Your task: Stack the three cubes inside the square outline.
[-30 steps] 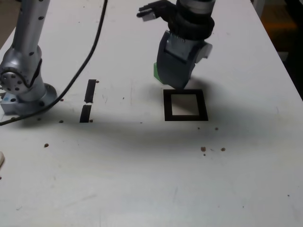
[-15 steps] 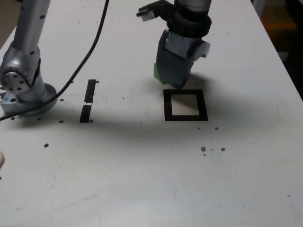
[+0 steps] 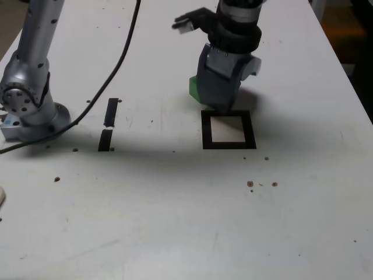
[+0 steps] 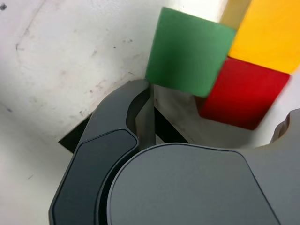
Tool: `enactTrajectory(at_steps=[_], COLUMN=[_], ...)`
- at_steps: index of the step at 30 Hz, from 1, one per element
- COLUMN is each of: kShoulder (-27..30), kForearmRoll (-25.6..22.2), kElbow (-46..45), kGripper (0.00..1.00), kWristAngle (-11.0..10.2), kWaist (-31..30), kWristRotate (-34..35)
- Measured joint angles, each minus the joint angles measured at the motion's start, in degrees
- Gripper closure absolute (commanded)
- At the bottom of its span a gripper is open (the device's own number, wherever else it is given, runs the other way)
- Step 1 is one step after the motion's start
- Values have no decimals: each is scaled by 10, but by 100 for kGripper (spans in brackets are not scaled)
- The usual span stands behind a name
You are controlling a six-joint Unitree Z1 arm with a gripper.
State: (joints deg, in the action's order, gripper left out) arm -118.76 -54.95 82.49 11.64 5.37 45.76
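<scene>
A speckled white table (image 3: 175, 221) is bearing the black square outline (image 3: 228, 129). The gripper (image 3: 217, 96), jaws spread, is hiding the red cube (image 4: 243, 93) and yellow cube (image 4: 269, 35) in the exterior view, the green cube (image 3: 192, 87) peeking out.

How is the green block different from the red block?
The green cube is green; the red cube is red. The green cube peeks out beside the gripper in the exterior view; the red cube is hidden there. Both are small, plain-coloured blocks sitting close together beside the yellow cube, outside the square outline.
</scene>
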Motion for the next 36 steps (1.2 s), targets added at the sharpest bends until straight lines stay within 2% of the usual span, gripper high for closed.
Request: enactTrajectory(at_steps=[4, 13, 22, 27, 36], kShoulder=[0, 1, 0, -11, -21], kForearmRoll=[-5, -44, -72, -74, -72], kElbow=[-2, 16, 33, 46, 53], kGripper=[1, 1, 3, 5, 14], kWristAngle=[-3, -43, -47, -34, -32], kWaist=[1, 30, 48, 43, 33], kWristRotate=[-3, -26, -40, -46, -55])
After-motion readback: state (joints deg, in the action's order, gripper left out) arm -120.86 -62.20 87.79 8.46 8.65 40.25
